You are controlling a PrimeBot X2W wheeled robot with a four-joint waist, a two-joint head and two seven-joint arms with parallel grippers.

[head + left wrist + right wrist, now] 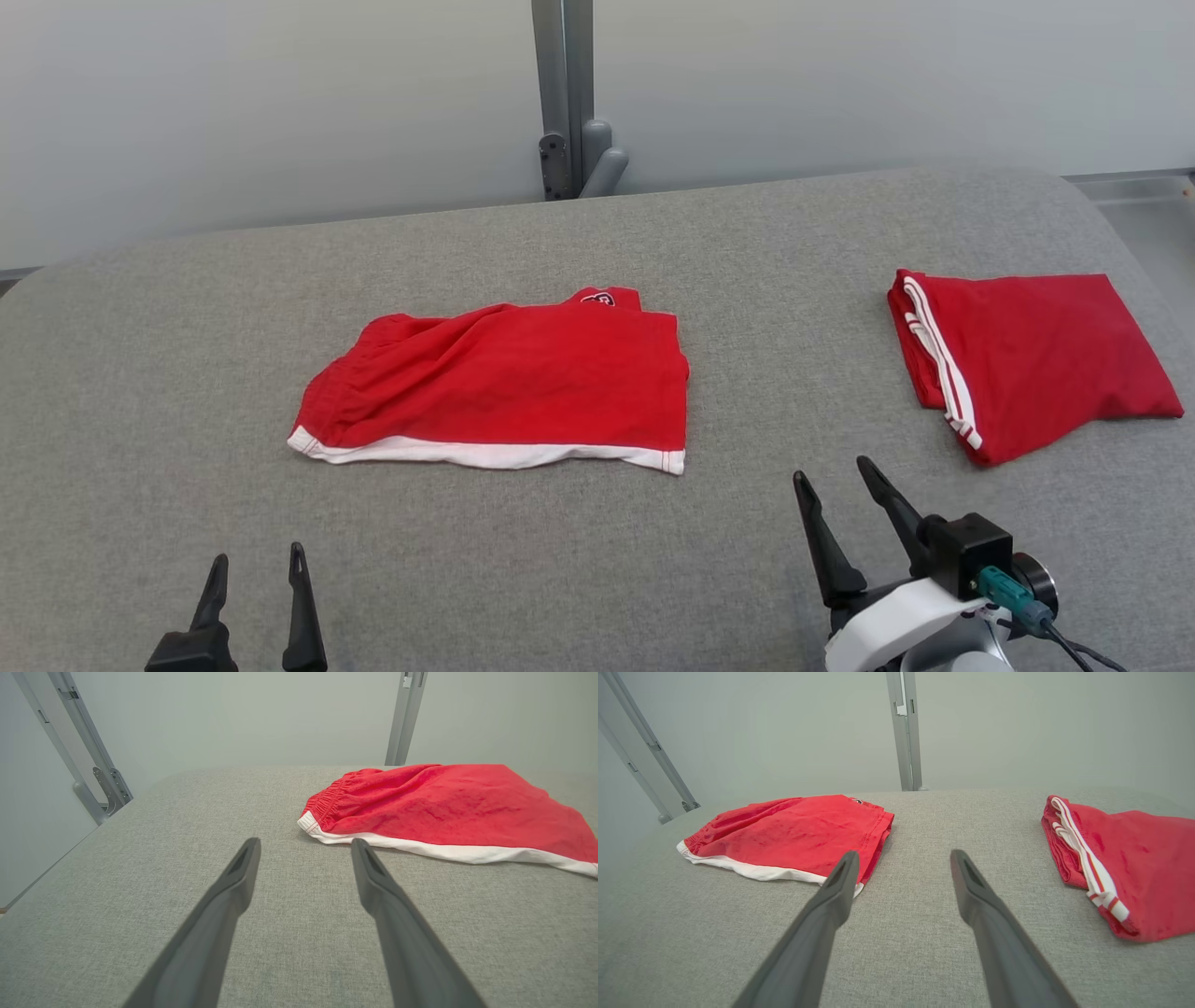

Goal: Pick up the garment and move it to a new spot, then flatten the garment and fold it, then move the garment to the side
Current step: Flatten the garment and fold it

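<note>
Head view: the garment lies at twelve o'clock, long axis nine to three. My left gripper sits at seven and my right gripper at five, the left below one hem corner, the right well to the right of the other.

Left wrist view: fingers spread wide, empty, garment at two.

Right wrist view: likewise wide and empty, garment at eleven.

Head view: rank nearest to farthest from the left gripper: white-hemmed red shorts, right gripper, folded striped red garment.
From the left gripper:
1. white-hemmed red shorts, just ahead, centre.
2. right gripper, lower right.
3. folded red garment, far right, beyond that gripper.
</note>
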